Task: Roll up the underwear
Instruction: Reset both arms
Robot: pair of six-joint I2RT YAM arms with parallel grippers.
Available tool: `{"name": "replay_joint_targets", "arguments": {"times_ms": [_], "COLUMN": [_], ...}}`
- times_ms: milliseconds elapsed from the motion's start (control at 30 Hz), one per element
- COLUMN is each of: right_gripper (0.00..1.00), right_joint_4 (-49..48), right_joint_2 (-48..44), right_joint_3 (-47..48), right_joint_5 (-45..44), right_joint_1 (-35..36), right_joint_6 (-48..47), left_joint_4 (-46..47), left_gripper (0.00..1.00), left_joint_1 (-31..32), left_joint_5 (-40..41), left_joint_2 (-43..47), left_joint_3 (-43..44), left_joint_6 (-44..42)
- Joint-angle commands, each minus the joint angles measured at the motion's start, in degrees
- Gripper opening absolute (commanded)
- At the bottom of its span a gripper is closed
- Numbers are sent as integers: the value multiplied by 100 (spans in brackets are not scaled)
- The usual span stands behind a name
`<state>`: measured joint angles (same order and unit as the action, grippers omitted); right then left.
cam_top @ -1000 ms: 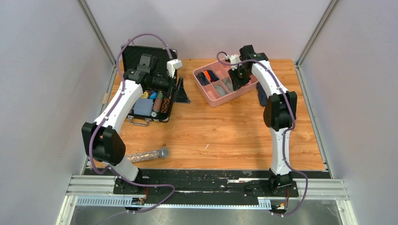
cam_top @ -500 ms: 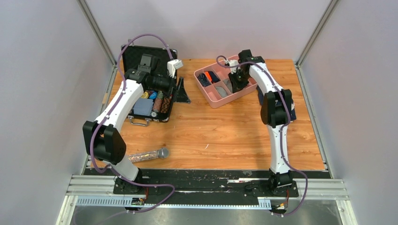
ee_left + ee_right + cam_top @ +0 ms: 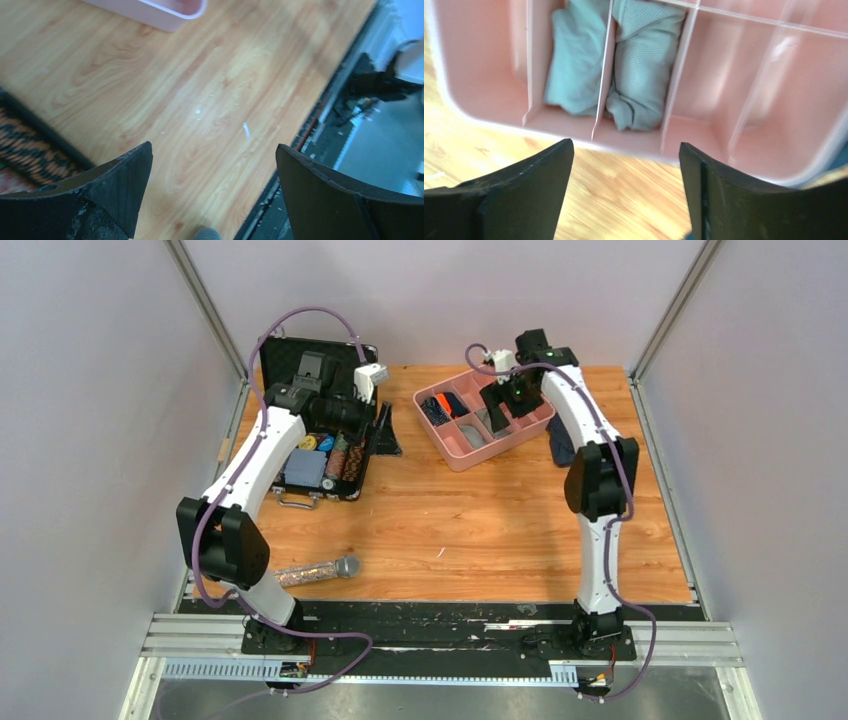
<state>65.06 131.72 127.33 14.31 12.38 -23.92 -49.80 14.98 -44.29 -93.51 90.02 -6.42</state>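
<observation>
Over tray (image 3: 479, 110), right end effector (image 3: 625, 149) released, empty; underwear (image 3: 644, 65) rolled in compartment. Risk: roll springs loose, or end effector snags divider (image 3: 602, 85). Left end effector (image 3: 212, 147) released, idle.

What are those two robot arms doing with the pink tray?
The underwear is rolled up and lies in one slot of the tray, right beside another rolled cloth. The right gripper hangs open just above the tray, holding nothing. The left gripper is open and empty too, over by the black case.
</observation>
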Motion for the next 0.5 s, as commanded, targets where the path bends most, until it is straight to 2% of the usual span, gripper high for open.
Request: {"name": "replay_joint_targets", "arguments": {"times_ms": [0,100,133,200,267,300,467], "right_gripper": [98,100,100,100,100,100,100], "right_joint_4": [-258,-901,-1248,-2258,-3156,-3506,-3865], "right_joint_2": [-1606,-2313,-2604,-3184,-3713,-3905,-4296], "right_joint_3": [9,-338,-615,-1412,-2275,-2634,-3612], "right_joint_5": [390,828,750,-24,-640,-680,-275], "right_joint_1": [-165,-411,-459,-475,-481,-474,-474], "right_joint_6": [367,1158,1473,2039,2260,2217,2337], "left_joint_4": [333,1038,1551,2419,3005,3092,2898], "left_gripper": [100,100,100,100,100,100,100], "left_joint_1": [-31,-43,-46,-52,-49,-50,-48], "left_joint_5": [1573,2922,3444,3892,4161,4185,4127], "left_joint_2": [339,788,934,1408,1813,1949,1900], "left_joint_3": [402,138,-156,-723,-1173,-1255,-1477], "left_joint_6": [-113,227,280,384,553,597,830]}}
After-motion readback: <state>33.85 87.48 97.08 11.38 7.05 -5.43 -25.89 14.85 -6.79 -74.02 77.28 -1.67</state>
